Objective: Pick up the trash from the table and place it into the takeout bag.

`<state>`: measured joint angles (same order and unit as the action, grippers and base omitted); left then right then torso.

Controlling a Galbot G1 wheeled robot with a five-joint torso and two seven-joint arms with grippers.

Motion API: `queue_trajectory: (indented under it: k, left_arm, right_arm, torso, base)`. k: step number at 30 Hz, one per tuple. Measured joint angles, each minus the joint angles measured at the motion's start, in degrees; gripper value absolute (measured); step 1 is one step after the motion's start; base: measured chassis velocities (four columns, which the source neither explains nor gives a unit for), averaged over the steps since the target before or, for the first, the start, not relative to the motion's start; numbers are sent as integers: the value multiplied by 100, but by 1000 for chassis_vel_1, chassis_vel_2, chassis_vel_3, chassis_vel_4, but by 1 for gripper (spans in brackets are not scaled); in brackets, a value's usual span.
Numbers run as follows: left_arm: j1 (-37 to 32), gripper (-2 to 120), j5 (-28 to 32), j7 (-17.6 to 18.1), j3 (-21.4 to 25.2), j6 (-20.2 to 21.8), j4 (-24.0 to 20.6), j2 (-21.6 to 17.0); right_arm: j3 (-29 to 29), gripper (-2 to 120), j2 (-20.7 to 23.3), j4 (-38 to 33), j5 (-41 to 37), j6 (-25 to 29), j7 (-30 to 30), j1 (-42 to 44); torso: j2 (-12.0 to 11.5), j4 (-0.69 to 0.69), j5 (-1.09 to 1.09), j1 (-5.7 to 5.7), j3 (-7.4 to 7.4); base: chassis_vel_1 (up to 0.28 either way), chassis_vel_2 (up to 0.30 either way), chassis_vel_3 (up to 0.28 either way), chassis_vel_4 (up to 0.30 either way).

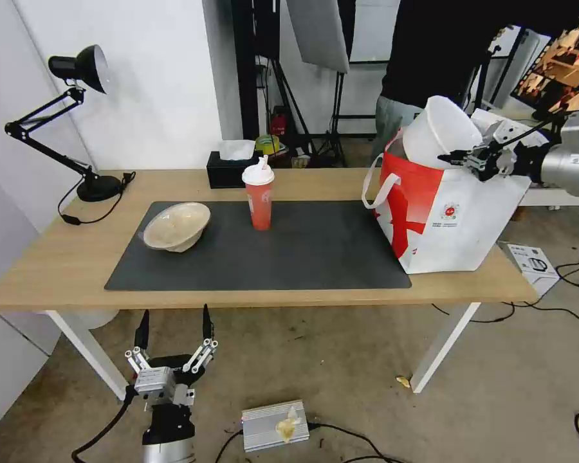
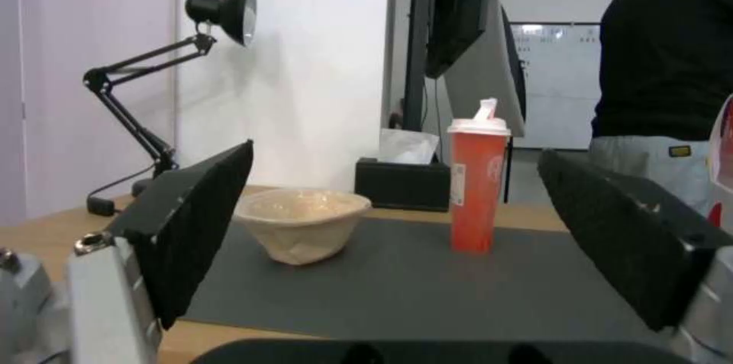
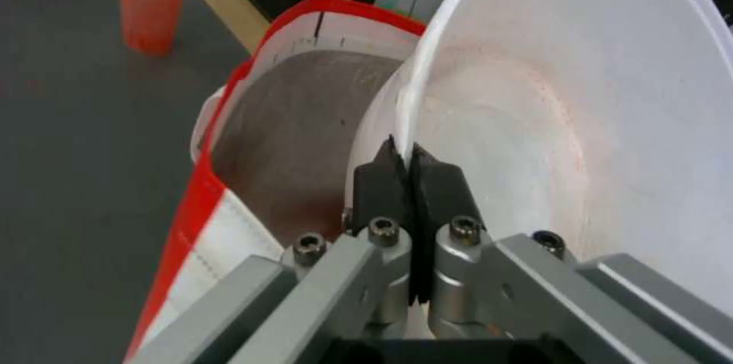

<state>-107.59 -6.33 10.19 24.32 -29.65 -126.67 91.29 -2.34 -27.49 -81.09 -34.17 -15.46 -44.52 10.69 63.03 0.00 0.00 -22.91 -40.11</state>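
My right gripper is shut on the rim of the deep white plastic bowl, holding it tilted over the open mouth of the takeout bag at the table's right end. A red cup with white lid and straw stands upright on the dark grey mat. The shallow beige bowl sits on the mat's left part. My left gripper is open, low in front of the table's near edge, facing the beige bowl and cup.
A black tissue box sits at the table's back edge behind the cup. A black desk lamp stands at the back left corner. A person in dark clothes stands behind the bag. A metal box and cables lie on the floor.
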Motion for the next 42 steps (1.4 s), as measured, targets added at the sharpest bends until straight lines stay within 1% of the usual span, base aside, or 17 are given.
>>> queue_trajectory:
  k: [6,17,20,21,22,27,28,31,32,34,36,37,41,42]
  left_arm:
    - [13,100,4,3,4,1,-12,1]
    - [-41,100,0,12,13,7,-33,2]
    - [-62,100,-1,15,15,7,-56,2]
    - [-67,100,-1,16,16,6,-62,2]
    - [-67,100,-1,16,16,6,-62,2]
    - [-107,100,-15,19,6,-8,-115,3]
    - [-107,100,-15,19,6,-8,-115,3]
    - [-122,100,-17,19,2,-11,-139,3]
    - [-122,100,-17,19,2,-11,-139,3]
    - [-131,100,-19,20,-3,-15,-142,3]
    - [-148,100,-28,20,-23,-28,-144,4]
    - [-148,100,-28,20,-23,-28,-144,4]
    - [-162,100,-35,20,-28,-35,-156,5]
    - [-162,100,-35,20,-28,-35,-156,5]
  right_arm:
    - [0,0,-60,-5,-24,-1,3,49]
    - [52,1,-79,-118,-295,-59,96,211]
    - [73,15,-57,-198,-373,-75,167,255]
    - [74,19,-52,-215,-391,-82,186,257]
    - [74,19,-52,-215,-391,-82,186,257]
    - [98,42,-19,-297,-472,-156,211,257]
    - [98,42,-19,-297,-472,-156,211,257]
    - [103,56,27,-332,-494,-170,221,253]
    - [103,56,27,-332,-494,-170,221,253]
    - [104,64,55,-342,-498,-171,224,242]
    - [110,75,97,-371,-499,-171,229,236]
    - [110,75,97,-371,-499,-171,229,236]
    - [121,91,140,-431,-527,-168,265,222]
    - [121,91,140,-431,-527,-168,265,222]
  torso:
    - [0,0,0,-1,0]
    - [0,0,0,0,0]
    - [0,0,0,0,1]
    - [0,0,0,0,0]
    - [0,0,0,0,0]
    - [0,0,0,0,1]
    - [0,0,0,0,1]
    - [0,0,0,0,1]
    - [0,0,0,0,1]
    - [0,0,0,-1,0]
    - [0,0,0,0,1]
    - [0,0,0,0,1]
    - [0,0,0,0,1]
    - [0,0,0,0,1]
  base:
    - [0,0,0,0]
    - [0,0,0,0]
    - [0,0,0,0]
    - [0,0,0,0]
    - [0,0,0,0]
    - [0,0,0,0]
    - [0,0,0,0]
    - [0,0,0,0]
    - [0,0,0,0]
    - [0,0,0,0]
    - [0,0,0,0]
    - [0,0,0,0]
    - [0,0,0,0]
    - [0,0,0,0]
